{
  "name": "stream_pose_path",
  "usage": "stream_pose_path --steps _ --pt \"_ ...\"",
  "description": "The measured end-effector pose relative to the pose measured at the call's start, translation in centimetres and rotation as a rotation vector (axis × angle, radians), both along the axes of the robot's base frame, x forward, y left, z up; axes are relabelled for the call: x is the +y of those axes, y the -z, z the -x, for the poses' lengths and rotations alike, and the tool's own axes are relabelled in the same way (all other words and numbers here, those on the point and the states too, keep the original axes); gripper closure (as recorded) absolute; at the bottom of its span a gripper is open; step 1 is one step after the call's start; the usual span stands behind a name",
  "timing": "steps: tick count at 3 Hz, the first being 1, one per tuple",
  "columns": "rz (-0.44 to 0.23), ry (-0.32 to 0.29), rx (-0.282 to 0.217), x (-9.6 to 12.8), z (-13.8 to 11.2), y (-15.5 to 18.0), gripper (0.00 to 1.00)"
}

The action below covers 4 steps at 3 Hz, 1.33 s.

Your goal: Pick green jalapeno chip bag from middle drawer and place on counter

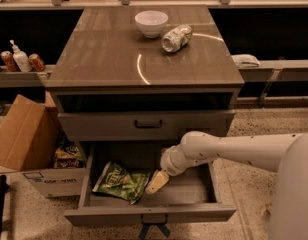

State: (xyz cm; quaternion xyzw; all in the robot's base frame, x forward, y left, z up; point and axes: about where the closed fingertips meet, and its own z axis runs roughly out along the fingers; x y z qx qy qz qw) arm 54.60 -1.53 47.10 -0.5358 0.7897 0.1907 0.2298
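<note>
The green jalapeno chip bag (121,181) lies flat in the left half of the open middle drawer (150,214). My gripper (156,182) hangs from the white arm that comes in from the right. It sits low inside the drawer, just right of the bag's right edge. The brown-grey counter (104,54) tops the grey cabinet above the drawer.
A white bowl (151,23) and a silvery-green can (176,38) on its side rest at the back of the counter. A shut drawer front with a dark handle (148,124) is above the open drawer. A cardboard box (29,144) with snack packets stands at the left.
</note>
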Motion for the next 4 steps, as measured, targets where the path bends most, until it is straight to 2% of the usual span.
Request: stream_pose_path --steps 1,3,4 --pt "-0.021 0.009 -0.01 2.6 -0.7 1.5 0.0" --pt "-0.054 0.027 0.01 6.5 -1.7 5.0 0.0" --pt "-0.043 0.01 0.02 8.5 -1.6 5.7 0.0"
